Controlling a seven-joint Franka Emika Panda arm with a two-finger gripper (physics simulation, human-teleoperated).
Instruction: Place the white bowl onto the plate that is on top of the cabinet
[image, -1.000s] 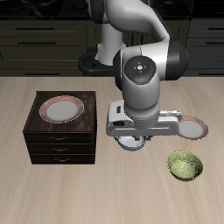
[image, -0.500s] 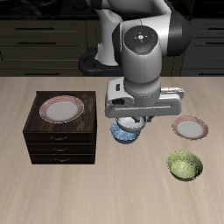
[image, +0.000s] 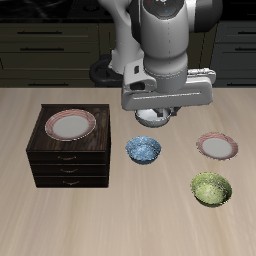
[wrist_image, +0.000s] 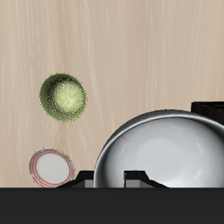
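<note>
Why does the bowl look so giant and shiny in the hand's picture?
Wrist view: the small plain white-grey bowl sits right against the lens, so it looms large, with a soft pale sheen. Exterior view: even lighting, everything sharp, only soft shadows under the blue patterned bowl and the textured green bowl.

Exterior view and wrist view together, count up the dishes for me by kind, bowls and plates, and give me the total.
Bowls: 3 (white bowl, blue patterned bowl, green bowl)
Plates: 2 (reddish-brown-rimmed plate on the cabinet, pink-rimmed plate on the table)
Total: 5 dishes
</note>
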